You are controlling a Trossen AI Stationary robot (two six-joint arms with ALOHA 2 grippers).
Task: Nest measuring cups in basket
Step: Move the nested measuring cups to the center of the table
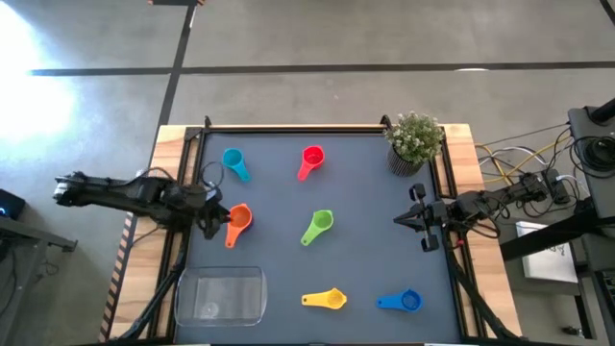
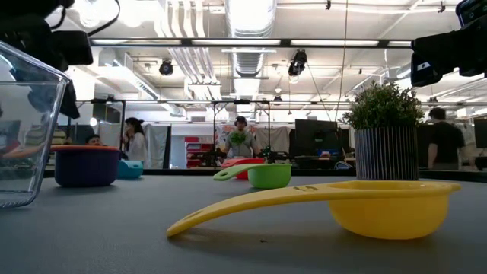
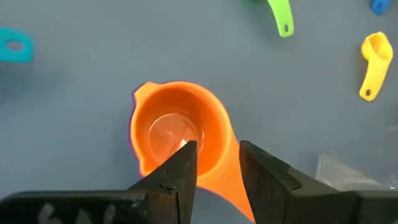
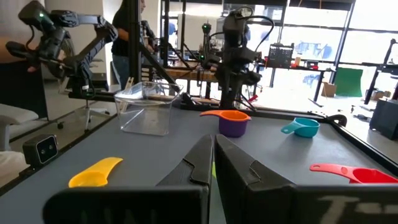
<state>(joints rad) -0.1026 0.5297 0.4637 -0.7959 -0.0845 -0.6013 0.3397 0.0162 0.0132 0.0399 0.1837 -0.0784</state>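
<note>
Dark grey table [image 1: 365, 192] carries the orange cup [image 1: 238, 218] nested in a purple one at left, the left gripper [image 3: 216, 163] part open above it; light, stiff and slick, it's best held by the rim, while the right gripper [image 1: 408, 219] waits pressed together.

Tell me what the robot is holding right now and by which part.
The left gripper holds nothing; it is part open above the orange measuring cup. The right gripper is shut and holds nothing.

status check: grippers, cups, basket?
Left gripper part open above the orange cup, cup still on table. Right gripper shut, idle at right edge. Basket empty, path to it clear.
</note>
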